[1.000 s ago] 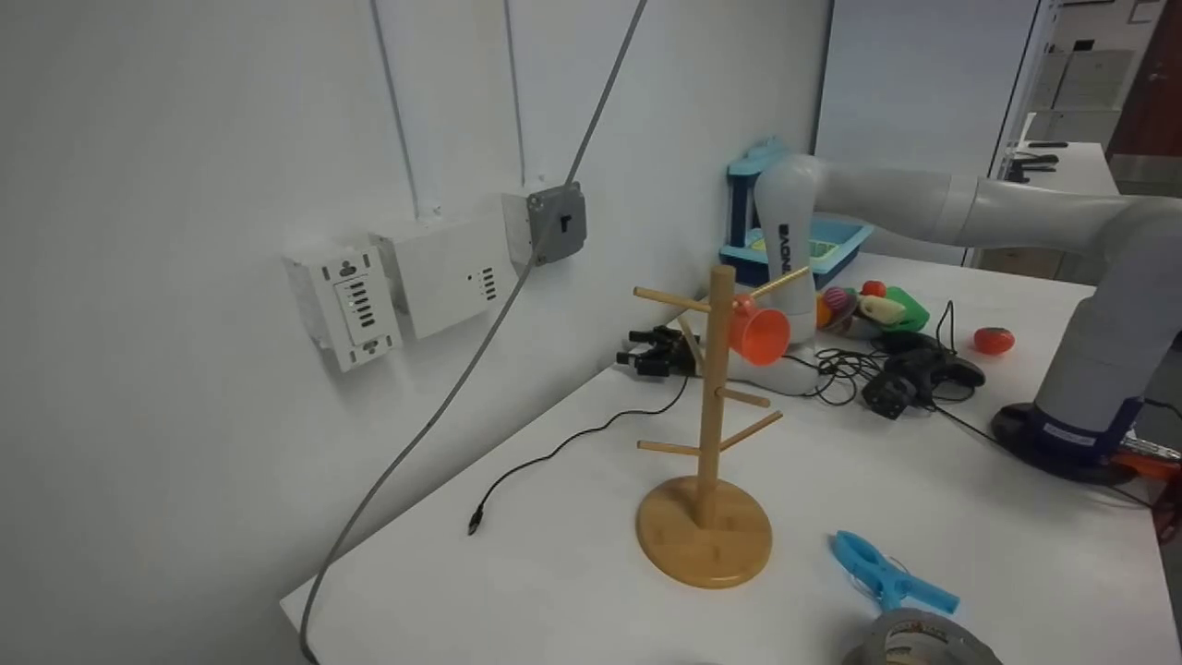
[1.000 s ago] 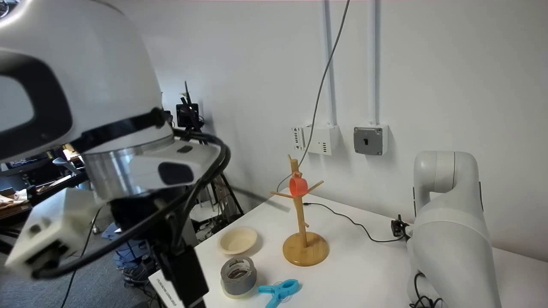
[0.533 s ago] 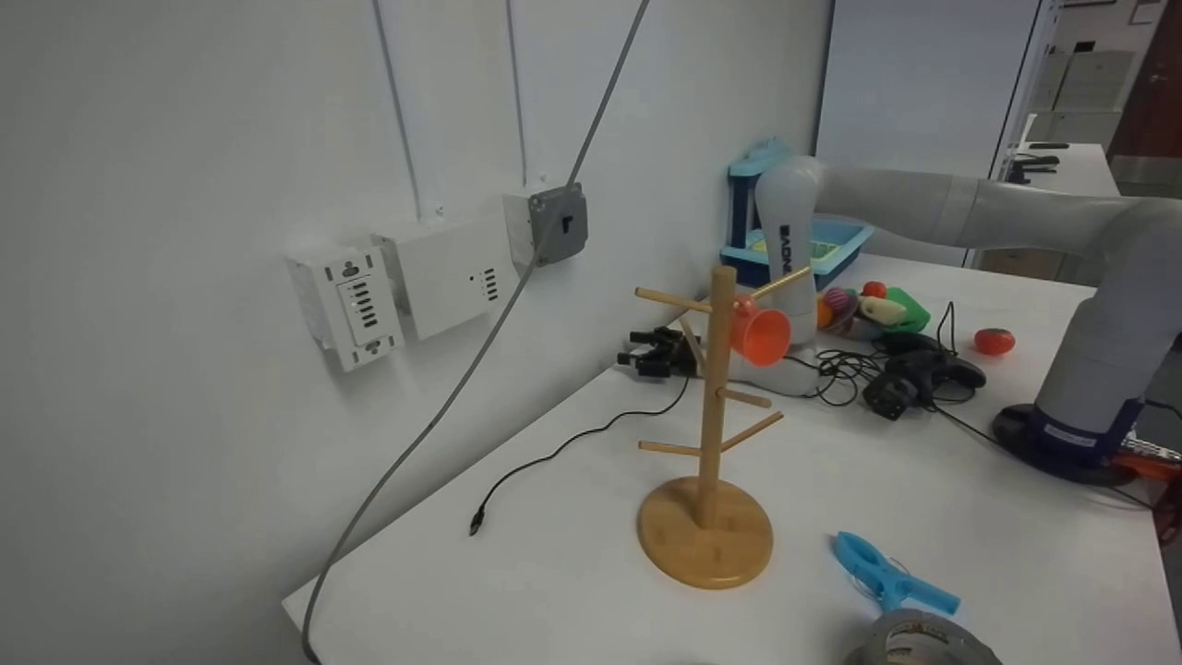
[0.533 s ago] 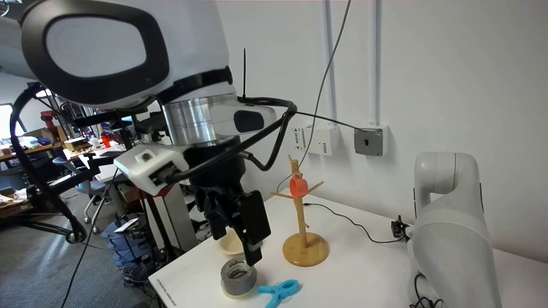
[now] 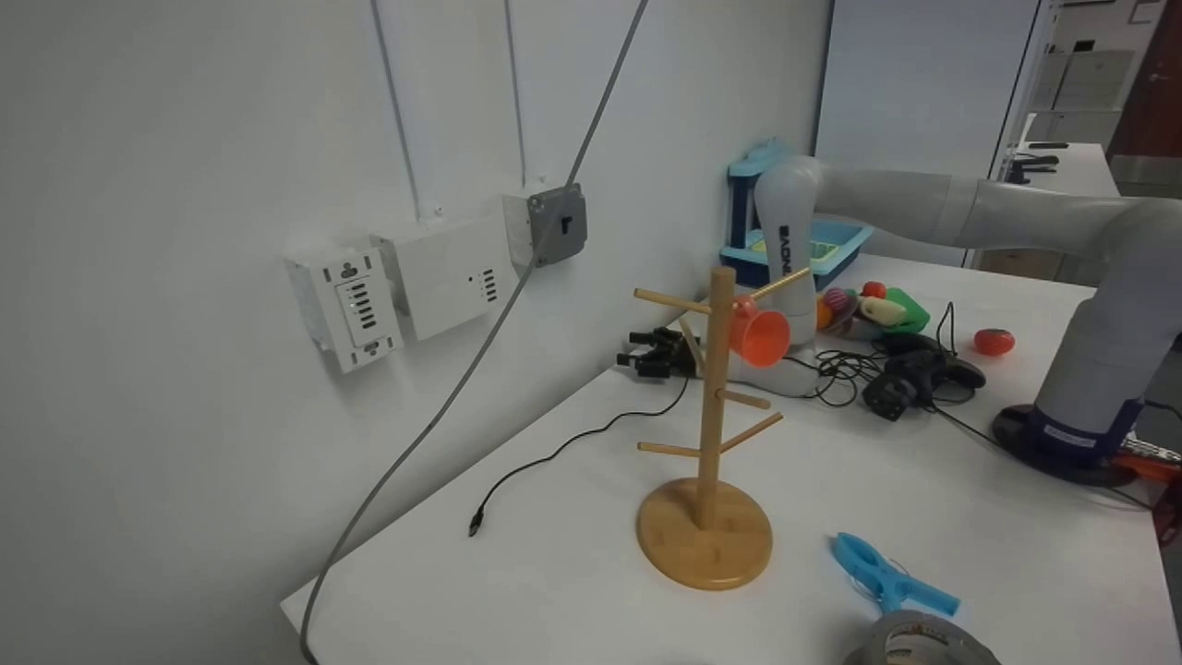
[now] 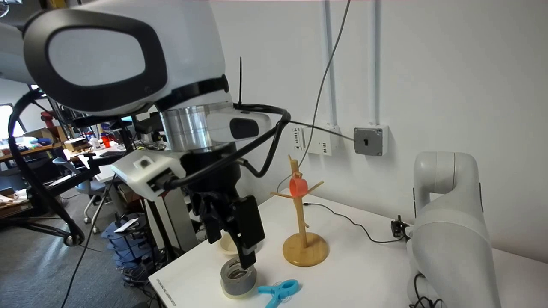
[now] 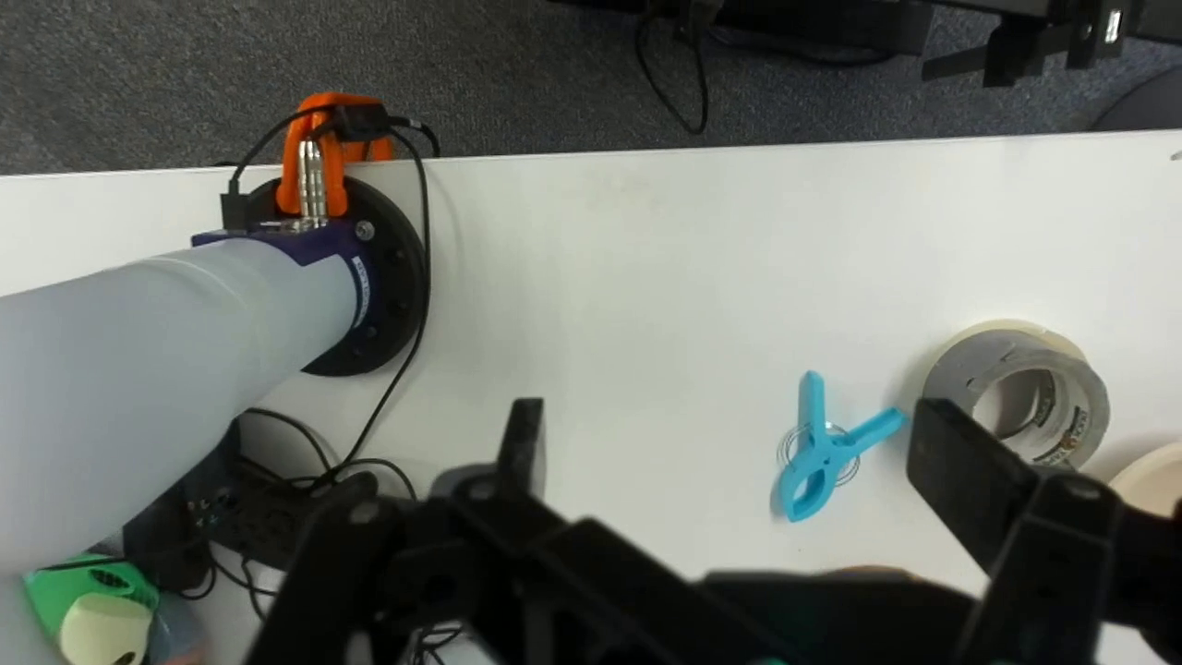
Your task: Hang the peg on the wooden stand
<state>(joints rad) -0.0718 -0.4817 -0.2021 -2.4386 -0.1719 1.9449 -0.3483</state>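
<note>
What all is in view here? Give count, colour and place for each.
table: 1, white, along wall
wooden stand: 1, tan, on table
cup: 1, orange-red, hung on wooden stand
tape rolls: apparently 2, grey over cream, on table
peg: 1, blue, on table by tape rolls
bowl: 1, cream, by tape rolls
basin: 1, blue, by wall
toy food: several, mixed colours, near basin
wired electronics: several, black, near toy food
wall boxes: 3, white and grey, on wall
second arm: 1, white, on table
clamp: 1, orange, at second arm's base
lab clutter: uncountable, mixed colours, beyond table
own arm: 1, white and black, above table
claw: 1, black, open, above table
</note>
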